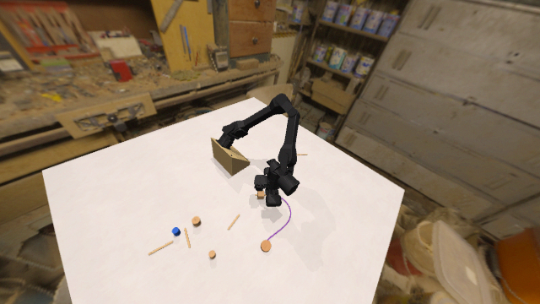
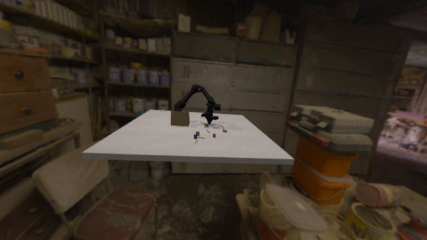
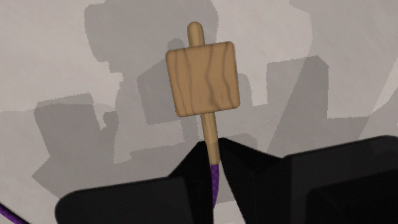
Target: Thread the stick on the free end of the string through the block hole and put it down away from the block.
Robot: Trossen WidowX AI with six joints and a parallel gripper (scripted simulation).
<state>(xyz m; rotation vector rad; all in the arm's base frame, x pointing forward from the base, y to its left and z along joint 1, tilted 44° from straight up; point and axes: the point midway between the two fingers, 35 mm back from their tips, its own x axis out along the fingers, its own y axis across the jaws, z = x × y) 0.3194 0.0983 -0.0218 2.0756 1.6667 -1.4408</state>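
Now at the threading step, by the look of it: already through the small, square-faced wooden block (image 1: 261, 194) (image 2: 206, 125) (image 3: 202, 80), with the rounded tip showing beyond the far face and the tail on the near side. Gripping the thin wooden stick (image 3: 210, 132) near its string end: the black claw (image 1: 273, 199) (image 2: 209, 123) (image 3: 212, 147), close beside the block. Next, probably ease farther in without tilting or dragging the block, then let go, regrip the tip on the far side and pull until the purple string (image 1: 290, 213) (image 2: 218, 125) (image 3: 215, 182) follows.

Count one block, one string and one round wooden button (image 1: 266, 246) (image 2: 225, 131), apart from the block on the white counter (image 1: 126, 190) (image 2: 150, 147). Count also four loose wooden sticks (image 1: 234, 222), two small wooden cylinders (image 1: 196, 220) (image 2: 197, 133), one small blue piece (image 1: 175, 231) (image 2: 195, 136) and one big tan wedge (image 1: 229, 161) (image 2: 180, 119), all clear of the block.
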